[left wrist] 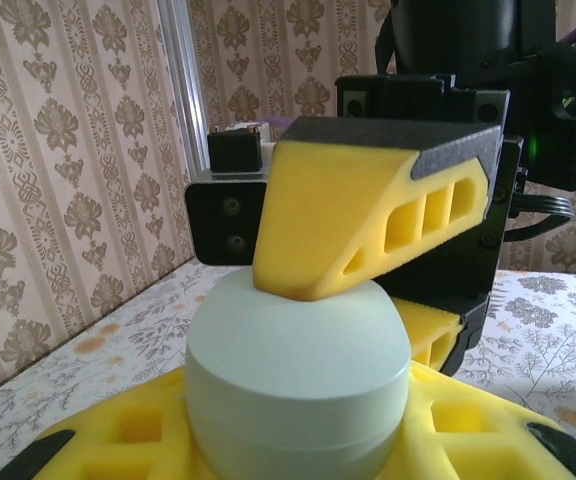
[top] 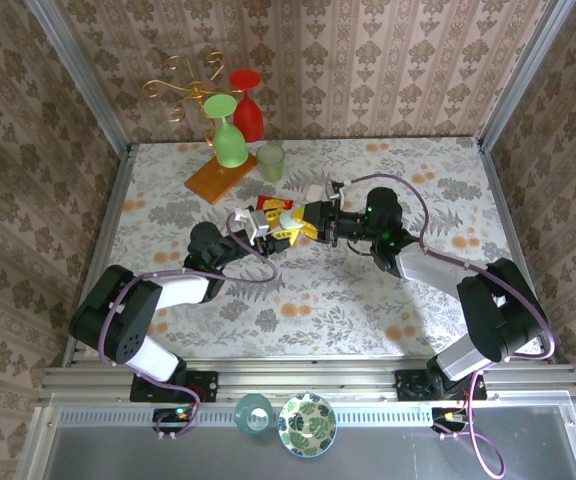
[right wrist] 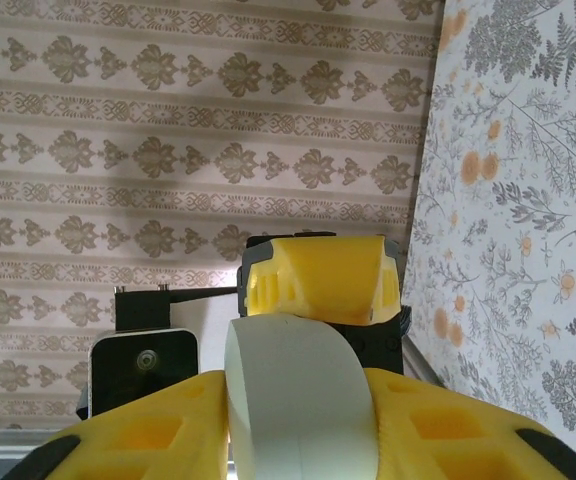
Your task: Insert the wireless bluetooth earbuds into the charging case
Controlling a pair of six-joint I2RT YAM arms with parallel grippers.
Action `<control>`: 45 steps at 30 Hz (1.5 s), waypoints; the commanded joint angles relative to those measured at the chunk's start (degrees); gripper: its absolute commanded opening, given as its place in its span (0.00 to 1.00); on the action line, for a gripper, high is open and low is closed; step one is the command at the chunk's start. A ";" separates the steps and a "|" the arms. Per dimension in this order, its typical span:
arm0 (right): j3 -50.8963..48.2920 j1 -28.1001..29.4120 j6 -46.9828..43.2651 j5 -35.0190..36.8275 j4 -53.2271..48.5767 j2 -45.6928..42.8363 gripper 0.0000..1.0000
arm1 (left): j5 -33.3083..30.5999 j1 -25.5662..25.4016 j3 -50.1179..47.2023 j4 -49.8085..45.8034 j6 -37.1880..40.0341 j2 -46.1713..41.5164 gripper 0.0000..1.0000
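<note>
Left wrist, right gripper (left wrist: 363, 318) pinching charging case (left wrist: 298, 395)

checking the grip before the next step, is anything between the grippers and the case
Nothing visible stands between them. The left gripper holds the case by its sides, and the right gripper has a finger touching its shut lid.

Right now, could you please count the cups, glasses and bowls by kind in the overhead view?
Stemmed glasses: 2 (red glass, green glass)
Cups: 2 (pale green cup, teal cup)
Bowls: 1 (patterned bowl)
Total: 5
</note>
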 commanded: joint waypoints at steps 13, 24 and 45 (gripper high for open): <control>-1.97 -5.50 -16.24 11.27 -20.95 -5.15 0.22 | -2.56 0.51 -4.51 -1.67 4.66 -3.28 0.88; -2.78 -6.96 -24.79 26.74 -35.32 0.92 0.22 | -9.38 -2.71 -2.81 -39.99 23.61 -14.51 1.00; -4.75 -7.00 -29.48 39.08 -41.55 2.69 0.66 | -20.03 -0.08 -4.49 -38.06 17.64 -16.00 1.00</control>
